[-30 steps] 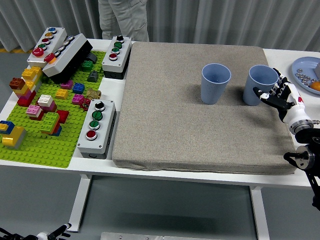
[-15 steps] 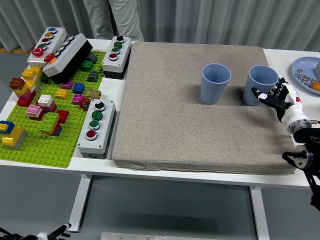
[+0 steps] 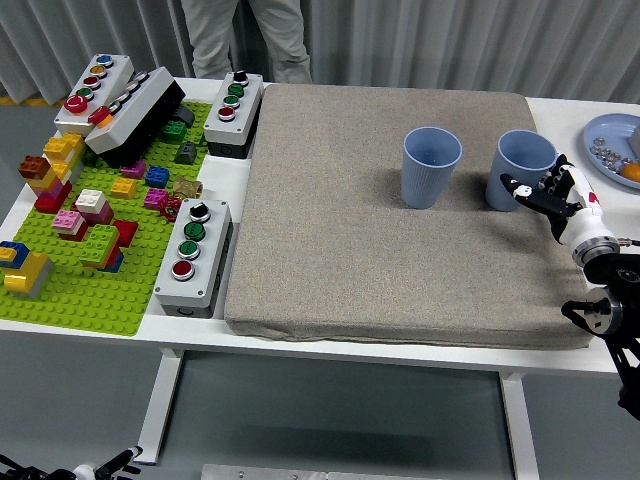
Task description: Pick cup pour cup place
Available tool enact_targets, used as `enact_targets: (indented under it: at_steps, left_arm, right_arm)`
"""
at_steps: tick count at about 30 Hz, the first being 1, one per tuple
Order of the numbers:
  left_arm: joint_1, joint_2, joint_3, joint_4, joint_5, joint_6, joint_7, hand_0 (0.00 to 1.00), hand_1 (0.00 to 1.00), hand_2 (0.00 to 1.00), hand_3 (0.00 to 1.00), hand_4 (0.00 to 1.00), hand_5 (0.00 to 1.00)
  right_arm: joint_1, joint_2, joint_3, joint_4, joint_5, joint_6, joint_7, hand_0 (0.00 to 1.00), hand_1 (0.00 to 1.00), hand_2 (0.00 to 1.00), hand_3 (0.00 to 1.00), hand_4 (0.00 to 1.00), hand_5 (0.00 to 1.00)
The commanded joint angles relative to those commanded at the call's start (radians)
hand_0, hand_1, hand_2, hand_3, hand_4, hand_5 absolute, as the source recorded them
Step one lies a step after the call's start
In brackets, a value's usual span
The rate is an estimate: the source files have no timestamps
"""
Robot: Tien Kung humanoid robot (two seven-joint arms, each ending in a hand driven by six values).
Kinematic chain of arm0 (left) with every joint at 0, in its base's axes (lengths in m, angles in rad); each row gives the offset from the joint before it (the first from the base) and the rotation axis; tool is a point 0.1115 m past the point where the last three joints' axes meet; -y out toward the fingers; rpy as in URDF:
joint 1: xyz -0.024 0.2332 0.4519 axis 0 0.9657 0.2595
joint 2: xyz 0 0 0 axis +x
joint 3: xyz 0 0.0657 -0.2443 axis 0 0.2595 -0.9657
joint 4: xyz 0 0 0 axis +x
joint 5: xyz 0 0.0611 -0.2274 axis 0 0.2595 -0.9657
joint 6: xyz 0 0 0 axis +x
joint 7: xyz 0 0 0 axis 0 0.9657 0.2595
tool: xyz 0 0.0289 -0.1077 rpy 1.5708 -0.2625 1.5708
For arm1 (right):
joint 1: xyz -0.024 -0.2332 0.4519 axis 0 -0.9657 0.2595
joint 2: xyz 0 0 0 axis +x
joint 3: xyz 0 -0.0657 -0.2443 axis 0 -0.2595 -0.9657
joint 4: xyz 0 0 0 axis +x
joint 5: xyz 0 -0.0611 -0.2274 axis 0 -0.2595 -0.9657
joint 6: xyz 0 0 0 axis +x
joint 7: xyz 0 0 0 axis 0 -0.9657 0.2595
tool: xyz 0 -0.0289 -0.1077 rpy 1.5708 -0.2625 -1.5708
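Two light blue cups stand upright on the grey mat [image 3: 380, 260]: the left cup [image 3: 431, 165] near the middle and the right cup [image 3: 520, 162] close to the mat's right side. My right hand [image 3: 541, 189] reaches in from the right edge, its fingers spread against the lower right side of the right cup, not closed around it. The cups look empty. A small black part of my left hand [image 3: 112, 464] shows at the bottom left, below the table.
A blue plate [image 3: 606, 133] with small items and an orange piece [image 3: 632, 172] lies at the far right. Button boxes [image 3: 193, 250] [image 3: 234, 105] and a green brick plate [image 3: 80, 250] with several bricks fill the left side. A person [image 3: 245, 35] stands at the far edge.
My right hand has crept a little up and left, closer onto the right cup. The person at the far side has stepped to the right. The cups have not moved.
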Motion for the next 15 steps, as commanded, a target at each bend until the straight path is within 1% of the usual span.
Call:
enact_targets:
  at_steps: [15]
  left_arm:
    - [0.0, 0.0, 0.002, 0.0, 0.0, 0.0, 0.0, 0.831, 0.84, 0.871, 0.802, 0.636, 0.998]
  right_arm:
    - [0.023, 0.009, -0.012, -0.027, 0.008, 0.008, -0.003, 0.945, 0.898, 0.986, 0.942, 0.785, 0.241]
